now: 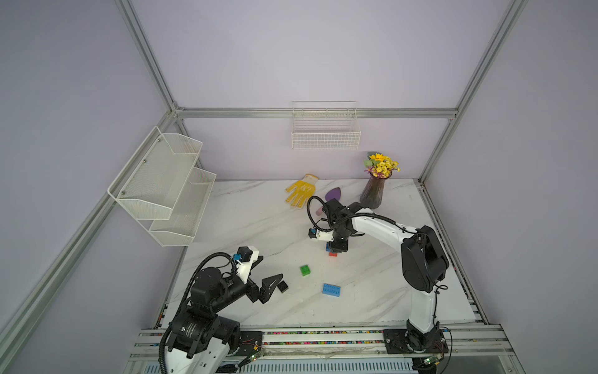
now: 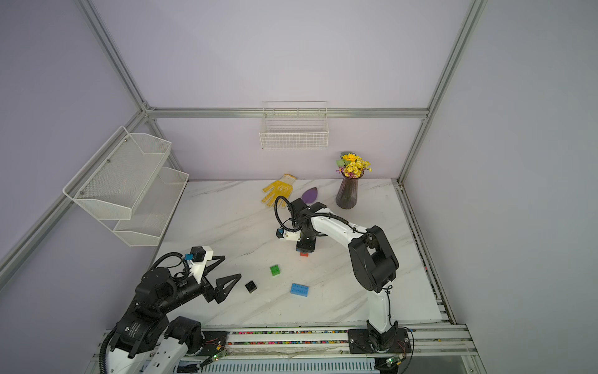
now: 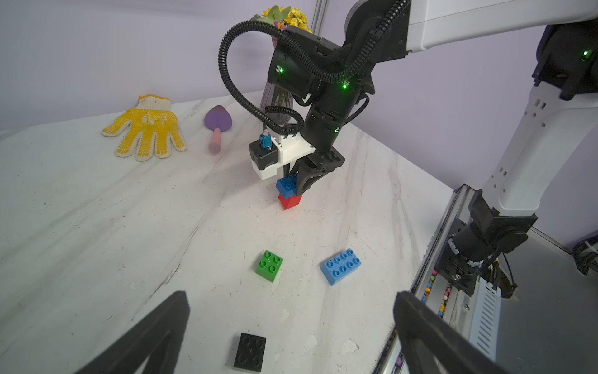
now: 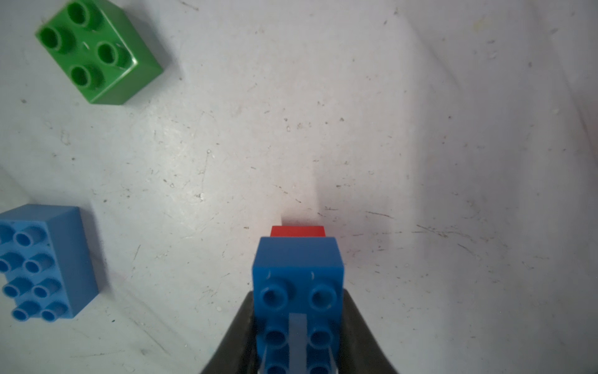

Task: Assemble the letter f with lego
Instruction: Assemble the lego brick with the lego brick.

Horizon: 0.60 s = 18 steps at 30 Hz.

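My right gripper (image 4: pixel 297 301) is shut on a dark blue brick (image 4: pixel 297 275), its fingers clamping the long sides. That brick rests on top of a red brick (image 3: pixel 290 201) standing on the table, seen in both top views (image 1: pixel 333 254) (image 2: pixel 304 254). A green brick (image 1: pixel 304 270), a lighter blue long brick (image 1: pixel 331 289) and a black brick (image 1: pixel 282 286) lie loose and apart nearer the front. My left gripper (image 3: pixel 291 298) is open high above the table, with nothing between its fingers.
A yellow glove (image 1: pixel 301 189), a purple trowel (image 3: pixel 217 121) and a vase of flowers (image 1: pixel 373 191) stand at the back of the table. A mesh shelf (image 1: pixel 161 184) hangs on the left wall, a wire basket (image 1: pixel 325 132) on the back wall. A metal rail (image 1: pixel 323 336) runs along the front edge.
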Each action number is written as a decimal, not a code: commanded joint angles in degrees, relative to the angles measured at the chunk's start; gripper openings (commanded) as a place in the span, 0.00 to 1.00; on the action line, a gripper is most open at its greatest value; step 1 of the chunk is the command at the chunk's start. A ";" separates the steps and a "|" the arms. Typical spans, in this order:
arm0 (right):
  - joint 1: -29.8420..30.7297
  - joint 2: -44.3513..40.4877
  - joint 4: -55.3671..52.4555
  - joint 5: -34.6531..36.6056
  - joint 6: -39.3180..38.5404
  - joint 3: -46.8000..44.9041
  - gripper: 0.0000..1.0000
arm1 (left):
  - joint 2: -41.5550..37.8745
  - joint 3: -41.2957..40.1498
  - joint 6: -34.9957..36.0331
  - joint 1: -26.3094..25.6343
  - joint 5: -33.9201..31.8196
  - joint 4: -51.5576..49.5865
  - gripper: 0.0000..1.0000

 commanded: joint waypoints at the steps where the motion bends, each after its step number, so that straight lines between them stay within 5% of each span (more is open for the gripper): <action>1: 0.28 -3.00 0.52 -1.09 0.70 1.45 0.37 | -0.19 0.17 -0.07 -0.31 -0.05 0.86 1.00; 18: 0.28 3.30 0.55 -1.60 -1.42 3.75 0.37 | -0.48 0.11 0.01 -0.31 0.07 0.86 1.00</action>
